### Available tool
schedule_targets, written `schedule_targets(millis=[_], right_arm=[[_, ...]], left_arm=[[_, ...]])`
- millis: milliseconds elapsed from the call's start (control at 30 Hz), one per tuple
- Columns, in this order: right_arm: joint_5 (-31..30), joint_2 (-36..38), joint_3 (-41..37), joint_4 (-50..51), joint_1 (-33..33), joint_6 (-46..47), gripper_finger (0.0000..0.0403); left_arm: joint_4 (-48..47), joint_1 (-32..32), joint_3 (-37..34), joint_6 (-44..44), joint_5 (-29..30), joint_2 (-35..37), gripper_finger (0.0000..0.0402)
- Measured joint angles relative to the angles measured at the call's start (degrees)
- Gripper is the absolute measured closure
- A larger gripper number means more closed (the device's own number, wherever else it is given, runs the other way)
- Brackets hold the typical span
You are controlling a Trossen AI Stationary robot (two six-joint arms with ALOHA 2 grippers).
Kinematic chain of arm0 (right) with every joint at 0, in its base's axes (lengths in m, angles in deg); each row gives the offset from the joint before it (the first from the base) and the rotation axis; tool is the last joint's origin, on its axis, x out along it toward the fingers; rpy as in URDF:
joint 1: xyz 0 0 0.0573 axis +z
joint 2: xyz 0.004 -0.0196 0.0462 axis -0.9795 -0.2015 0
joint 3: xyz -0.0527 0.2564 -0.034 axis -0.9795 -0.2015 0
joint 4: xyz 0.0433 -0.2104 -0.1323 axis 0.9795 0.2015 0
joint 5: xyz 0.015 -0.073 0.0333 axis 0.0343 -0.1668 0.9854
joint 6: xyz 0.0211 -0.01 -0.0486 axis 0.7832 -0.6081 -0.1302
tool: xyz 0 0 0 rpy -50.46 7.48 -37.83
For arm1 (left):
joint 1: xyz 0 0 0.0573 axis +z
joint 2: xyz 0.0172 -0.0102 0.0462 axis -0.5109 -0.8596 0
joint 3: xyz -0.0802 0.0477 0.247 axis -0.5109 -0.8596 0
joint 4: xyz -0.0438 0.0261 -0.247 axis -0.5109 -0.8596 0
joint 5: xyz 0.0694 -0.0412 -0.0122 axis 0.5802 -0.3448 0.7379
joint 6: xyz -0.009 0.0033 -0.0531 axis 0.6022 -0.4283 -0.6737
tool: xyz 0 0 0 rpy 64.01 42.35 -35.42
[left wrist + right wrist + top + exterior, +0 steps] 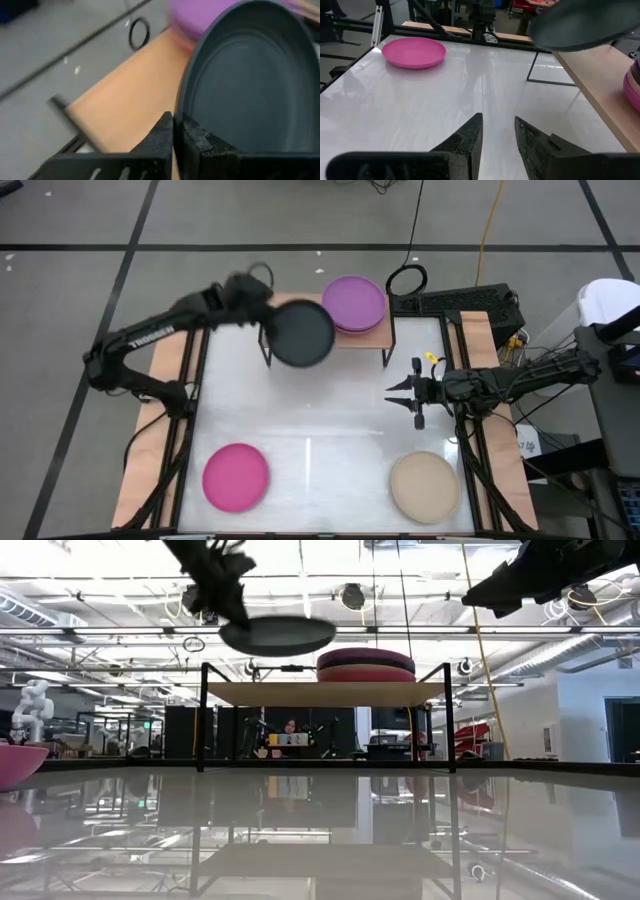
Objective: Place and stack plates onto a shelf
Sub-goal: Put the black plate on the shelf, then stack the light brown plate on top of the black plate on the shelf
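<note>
**White table, black plate in the air**

On the white table [330, 420]: magenta plate [236, 476] near left, beige plate [425, 485] near right. Held level above the shelf [385, 332], over its bare left half: black plate [299, 334], round, matte, pinched at its rim by the left gripper [176, 131]. Stacked on the right half: purple plate [354, 302] over a pink one. Right gripper [404, 393] slightly parted, holding nothing, above open mid-table.

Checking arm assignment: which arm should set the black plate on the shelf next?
Left. The left gripper already grips the black plate by its rim above the shelf, beside the purple plate. The right gripper is open and empty over the table.
</note>
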Motion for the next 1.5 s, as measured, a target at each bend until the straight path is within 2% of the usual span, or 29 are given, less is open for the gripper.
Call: schedule_targets(millis=[67, 167, 333, 733, 1033, 1367, 1500], right_arm=[[0.0, 0.0, 0.0, -0.09, -0.02, -0.08, 0.0307], [0.0, 0.0, 0.02, -0.09, -0.02, -0.08, 0.0307], [0.0, 0.0, 0.02, -0.09, -0.01, -0.28, 0.0307], [0.0, 0.0, 0.02, -0.02, 0.0, -0.15, 0.0307], [0.0, 0.0, 0.02, 0.0, 0.0, 0.07, 0.0307], [0.0, 0.0, 0.02, 0.0, 0.0, 0.11, 0.0307], [0.0, 0.02, 0.04, 0.0, 0.0, 0.09, 0.0307]], left_arm=[[-0.46, 6.12, 0.0, 0.14, -4.93, -0.7, 0.039], [-0.26, 11.96, 0.0, 0.13, -9.11, -2.63, 0.039], [0.27, 16.71, -0.02, 0.11, -12.4, -5.05, 0.0384], [0.98, 17.48, 0.0, -0.25, -12.66, -10.09, 0.0366], [1.07, 17.53, 0.0, 1.69, -12.46, -10.3, 0.0362], [1.19, 17.44, -0.02, 2.89, -10.72, -10.3, 0.0266], [1.19, 17.44, -0.02, 2.9, -10.72, -10.09, 0.0246]])
